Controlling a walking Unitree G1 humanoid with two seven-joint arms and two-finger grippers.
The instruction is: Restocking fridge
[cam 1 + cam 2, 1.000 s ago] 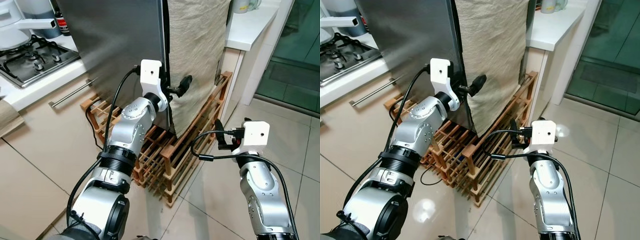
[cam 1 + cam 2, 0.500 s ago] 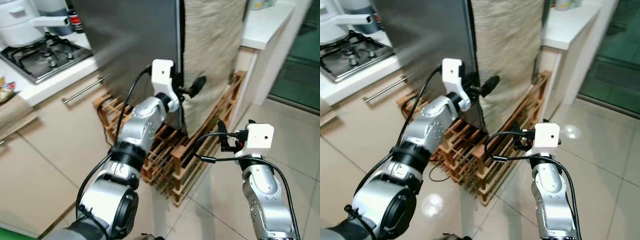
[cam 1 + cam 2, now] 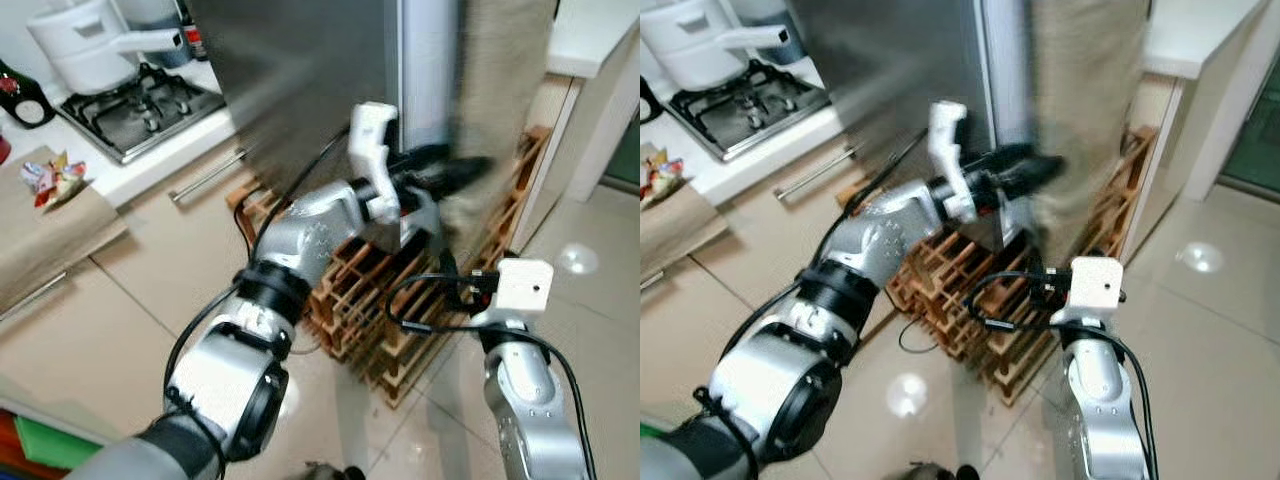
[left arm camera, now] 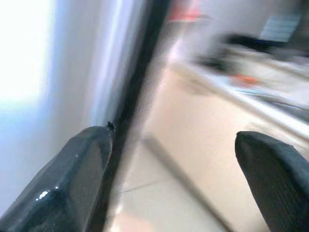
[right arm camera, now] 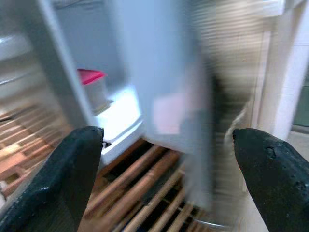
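Now the fridge door (image 3: 300, 90) stands cracked open, where a second ago it sat flush against the fridge's grey side. The left claw (image 3: 440, 172) has reached further along the door's free edge, its fingers (image 4: 67, 183) apart, one lying against the edge, with nothing clamped. The whole head view has also swung, so part of the shift is the camera's own. I judge the door-opening step under way and the restocking proper not begun.

Through the gap the right wrist view shows a red-lidded container (image 5: 92, 87) on a white shelf inside the fridge, above the wooden rack (image 3: 400, 300). The right claw (image 5: 169, 145) hangs low before the rack, fingers spread wide and empty. Motion blur smears everything; the fridge's inner shelves are mostly hidden, and no goods to stock can be made out.
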